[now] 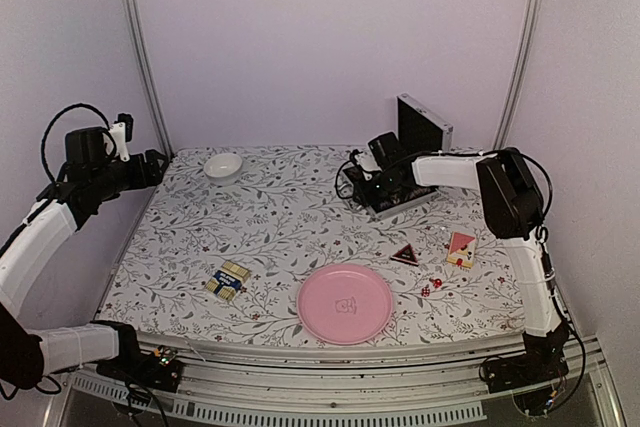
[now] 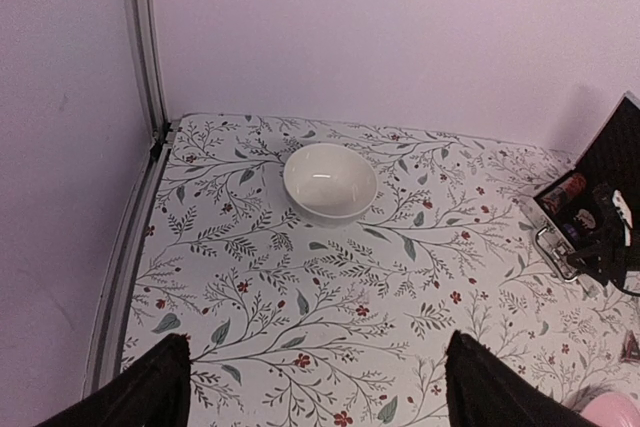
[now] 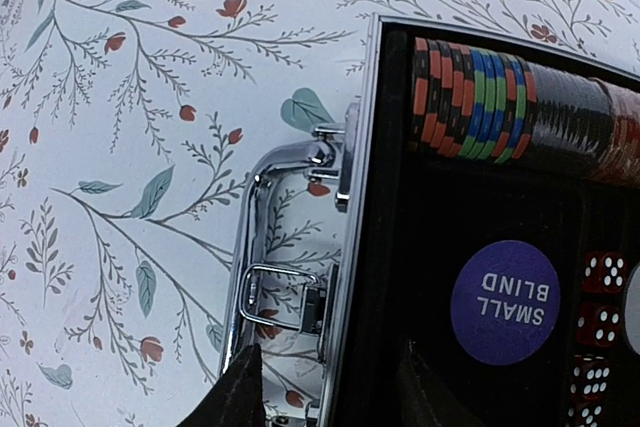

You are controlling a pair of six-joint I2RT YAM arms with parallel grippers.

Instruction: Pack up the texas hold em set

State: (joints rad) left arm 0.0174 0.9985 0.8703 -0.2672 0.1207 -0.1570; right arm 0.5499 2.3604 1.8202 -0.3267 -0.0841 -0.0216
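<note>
The silver case (image 1: 403, 199) stands open at the back right, its lid (image 1: 424, 126) upright. In the right wrist view I see its chrome handle (image 3: 262, 247), a row of chips (image 3: 470, 97), a purple "small blind" button (image 3: 505, 301) and red dice (image 3: 600, 297) in the black lining. My right gripper (image 1: 366, 183) is open, and its fingers straddle the case's left rim (image 3: 350, 277) beside the handle. My left gripper (image 1: 152, 169) is open and empty, raised at the far left. A blue card deck (image 1: 228, 280), a red card deck (image 1: 460, 249), a triangular piece (image 1: 405, 254) and loose red dice (image 1: 435, 285) lie on the table.
A pink plate (image 1: 345, 304) lies front centre. A small white bowl (image 1: 223, 166) sits at the back left, also in the left wrist view (image 2: 330, 180). Metal frame posts (image 1: 140, 47) stand at the back corners.
</note>
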